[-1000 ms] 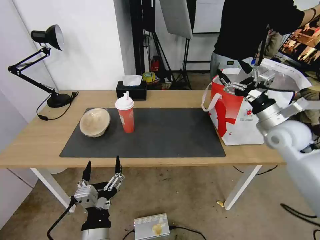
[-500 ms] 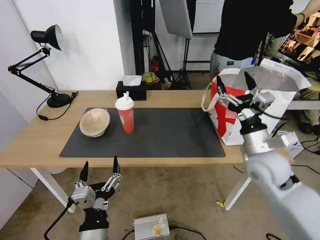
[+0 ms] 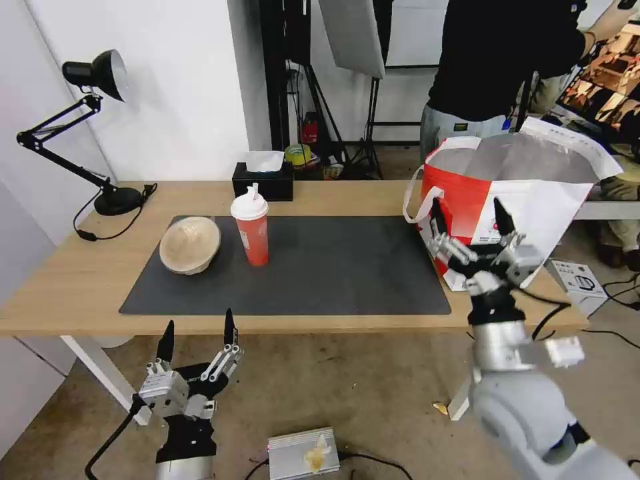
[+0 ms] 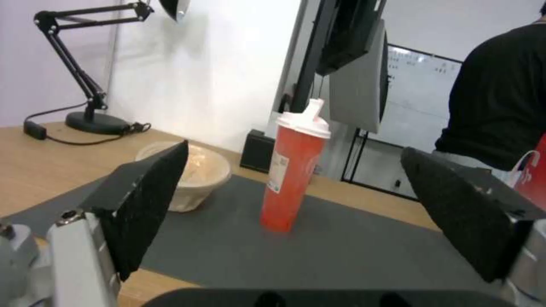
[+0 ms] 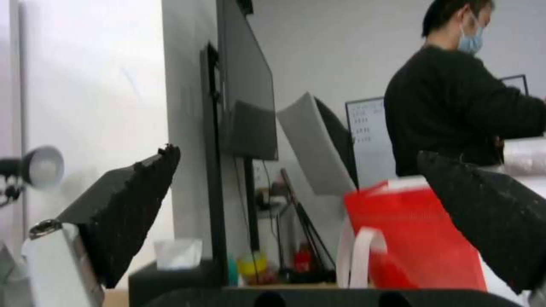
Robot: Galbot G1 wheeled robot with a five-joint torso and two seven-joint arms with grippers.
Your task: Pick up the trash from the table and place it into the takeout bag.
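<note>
— Trash on the table (image 3: 80,280): tall red paper cup (image 3: 251,227) with white lid standing upright on the dark grey mat (image 3: 320,267), beige domed pulp bowl (image 3: 190,244) just beside it, toward the desk lamp (image 3: 87,127)
— And the takeout bag (image 3: 533,220)?
— Standing at the table's right end, mouth open, silver foil lining showing, white loop handle hanging on the side facing the mat
— Right gripper (image 3: 472,220)?
— Raised in front of the bag's near face, fingers spread wide apart, holding nothing; same spread jaws in the right wrist view, bag's red panel between them farther off
— Left gripper (image 3: 197,330)?
— Above table height, in front of the table's near edge, pointing roughly level toward the table, fingers (image 4: 149,200) wide apart and empty; cup and pulp bowl framed between them in the left wrist view, well apart from both
— Anything else on the table?
— Black tissue box (image 3: 263,179) at the far edge, behind the cup
</note>
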